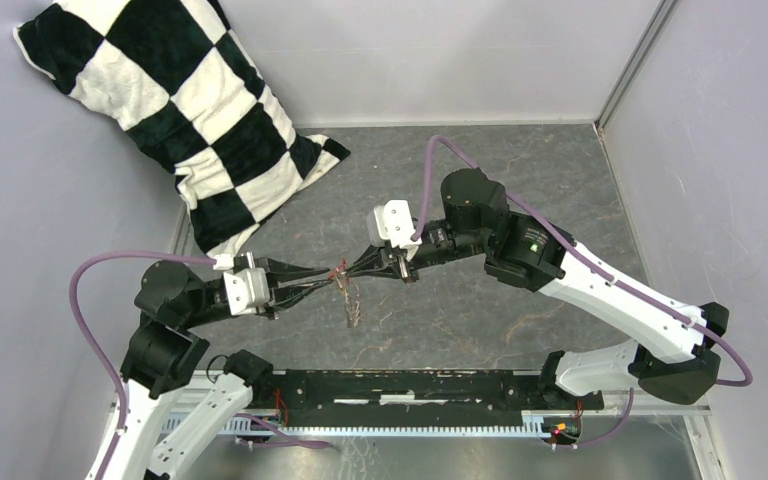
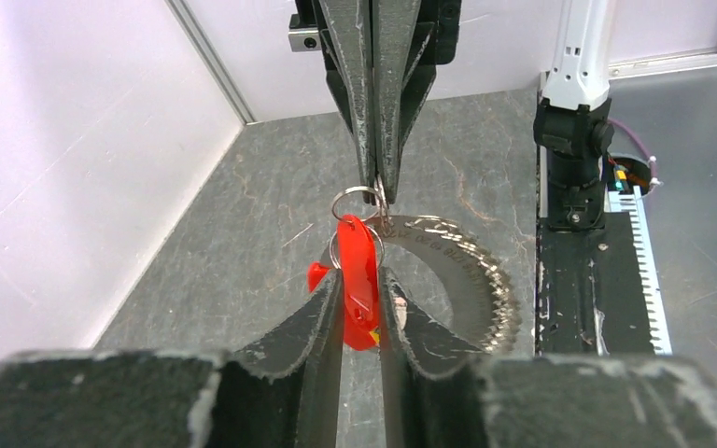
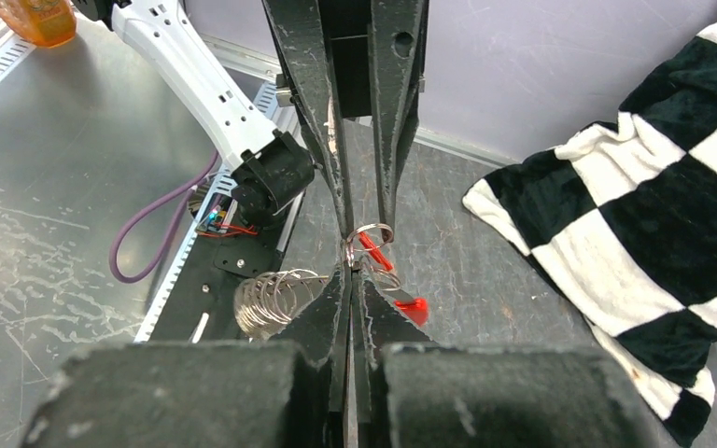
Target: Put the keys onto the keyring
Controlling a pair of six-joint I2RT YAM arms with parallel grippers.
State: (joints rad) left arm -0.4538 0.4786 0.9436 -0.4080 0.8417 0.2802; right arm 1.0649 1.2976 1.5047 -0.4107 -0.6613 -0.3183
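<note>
My two grippers meet tip to tip above the middle of the floor, the left gripper (image 1: 330,279) facing the right gripper (image 1: 350,271). In the left wrist view the left gripper (image 2: 359,277) is closing on the red key (image 2: 358,257); a speck of yellow (image 2: 373,333) shows below it. The right gripper (image 2: 378,187) comes in from the top, shut on a thin wire loop of the keyring (image 2: 353,197). The grey coil-like bunch (image 2: 485,280) hangs behind. In the right wrist view the right gripper (image 3: 353,271) pinches that loop (image 3: 374,231); the coil (image 3: 271,301) and a red key head (image 3: 414,309) hang beside it.
A black-and-white checked cushion (image 1: 195,110) lies at the back left, also at the right of the right wrist view (image 3: 653,205). Pale walls enclose the grey floor (image 1: 520,170). The black base rail (image 1: 410,385) runs along the near edge.
</note>
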